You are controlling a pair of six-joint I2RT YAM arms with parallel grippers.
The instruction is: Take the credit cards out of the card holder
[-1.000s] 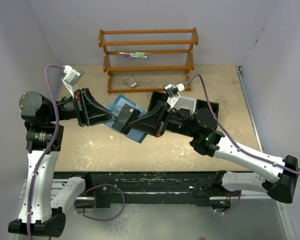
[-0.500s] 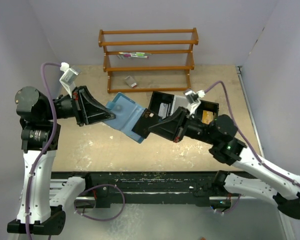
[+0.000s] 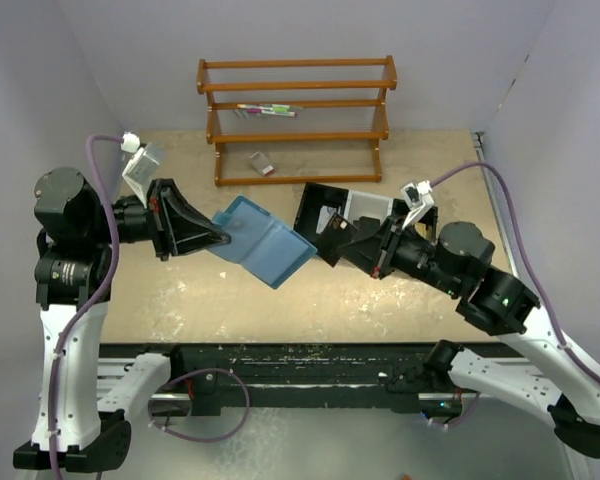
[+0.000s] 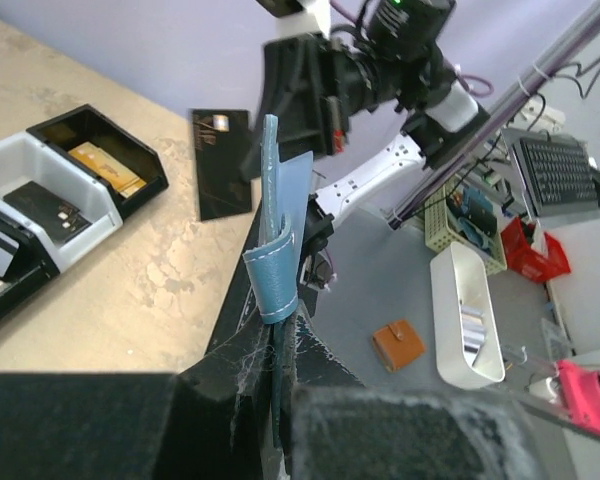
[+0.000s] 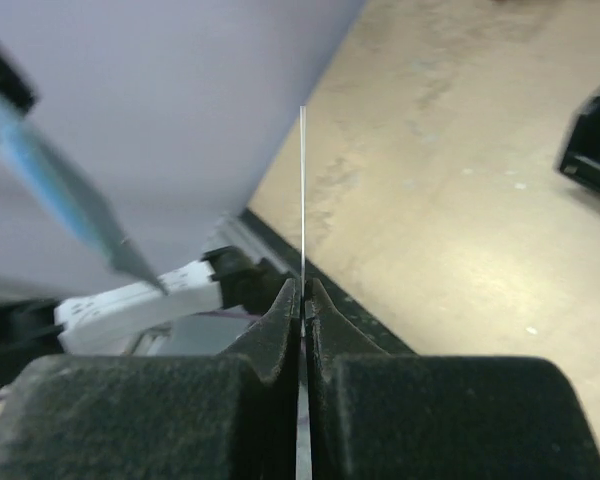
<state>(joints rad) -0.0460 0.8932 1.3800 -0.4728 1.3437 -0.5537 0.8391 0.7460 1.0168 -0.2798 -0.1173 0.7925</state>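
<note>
The left pincer [image 3: 218,237] is clamped on one edge of the blue holder [image 3: 265,245], which it holds open above the worktop [image 3: 180,290]. The right pincer [image 5: 302,300] is shut tight on a dark card [image 4: 223,150]. The card is just beside the holder's free edge and clear of it, near the black tray [image 3: 420,212].

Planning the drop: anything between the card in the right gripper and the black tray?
Nothing visible. The card, pinched by the right gripper, hangs beside the tray; the wallet is on its other side.
</note>
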